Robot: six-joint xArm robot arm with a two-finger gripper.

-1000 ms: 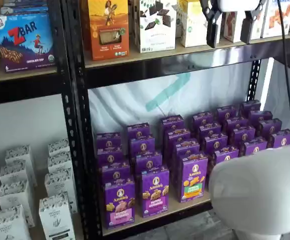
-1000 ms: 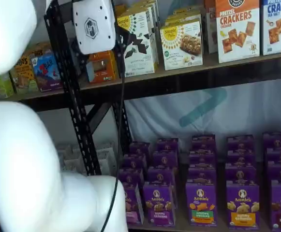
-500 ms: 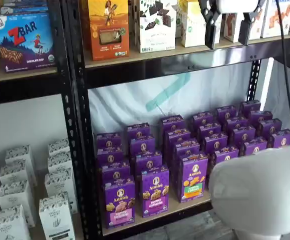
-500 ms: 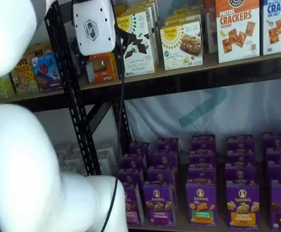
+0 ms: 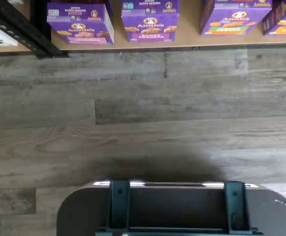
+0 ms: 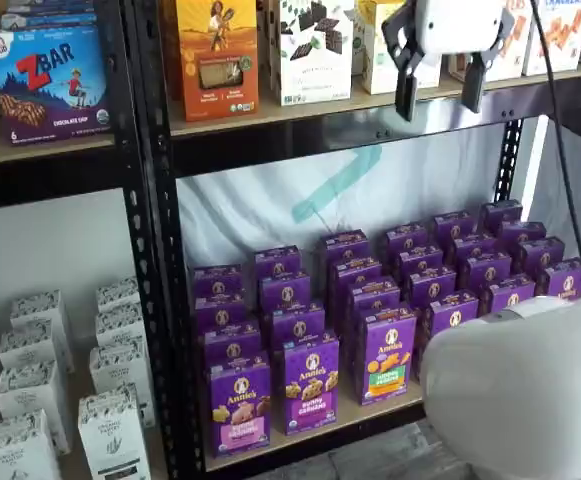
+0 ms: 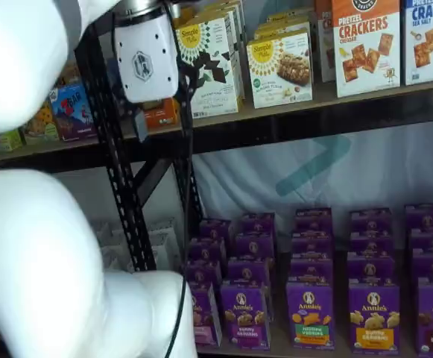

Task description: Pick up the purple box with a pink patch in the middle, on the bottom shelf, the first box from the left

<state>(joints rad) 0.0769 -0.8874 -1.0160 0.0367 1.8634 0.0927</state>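
Observation:
The purple box (image 6: 238,405) with the pink panel stands at the front left corner of the bottom shelf (image 6: 358,416), first in the front row. The wrist view shows the purple box (image 5: 79,22) from above at the edge of the bottom shelf (image 5: 187,40). In a shelf view the white arm hides part of the purple box (image 7: 205,315). My gripper (image 6: 440,94) hangs high in front of the upper shelf, far above and to the right of the box. Its two black fingers stand apart with nothing between them.
Rows of other purple Annie's boxes (image 6: 385,352) fill the bottom shelf. The upper shelf (image 6: 300,125) carries cracker and cookie boxes. White cartons (image 6: 110,430) stand beyond the black upright (image 6: 155,300). A white arm link (image 6: 530,390) bulks in the foreground. Grey plank floor (image 5: 143,113) lies below.
The gripper has come down a little and shifted left in front of the upper shelf. Its fingers stay apart. No box has moved.

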